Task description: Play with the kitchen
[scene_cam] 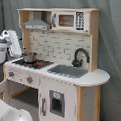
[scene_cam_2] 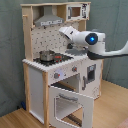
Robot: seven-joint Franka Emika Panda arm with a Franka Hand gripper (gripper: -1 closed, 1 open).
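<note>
The kitchen [scene_cam: 58, 71] stands upright on the floor against a grey curtain backdrop [scene_cam: 109, 58]; in both exterior views it fills most of the frame. It is built of pale wood with white panels. The upper section carries a grey hood [scene_cam: 36, 24] and, beside it, a microwave [scene_cam: 67, 19] with a keypad. Below these runs a white tiled backsplash [scene_cam: 52, 46].

The counter level holds a black hob [scene_cam: 30, 62] with red rings. A small metal pot [scene_cam: 29, 57] sits on the hob. Beside the hob lies the grey sink [scene_cam: 67, 71], with the black tap [scene_cam: 79, 56] arching over its rear edge. A rounded white shelf [scene_cam: 98, 77] extends the counter at the sink end.

In the second exterior view, the oven door [scene_cam_2: 70, 97] hangs open, swung out sideways below the hob, with its window standing upright. Control knobs [scene_cam_2: 64, 73] sit on the front panel above it.

The robot arm [scene_cam_2: 82, 38], white with a blue light on one joint, reaches across above the counter in the second exterior view. Its hand end is hidden; I cannot tell how far the gripper is open or whether it holds anything. The floor [scene_cam_2: 112, 107] is pale wood.
</note>
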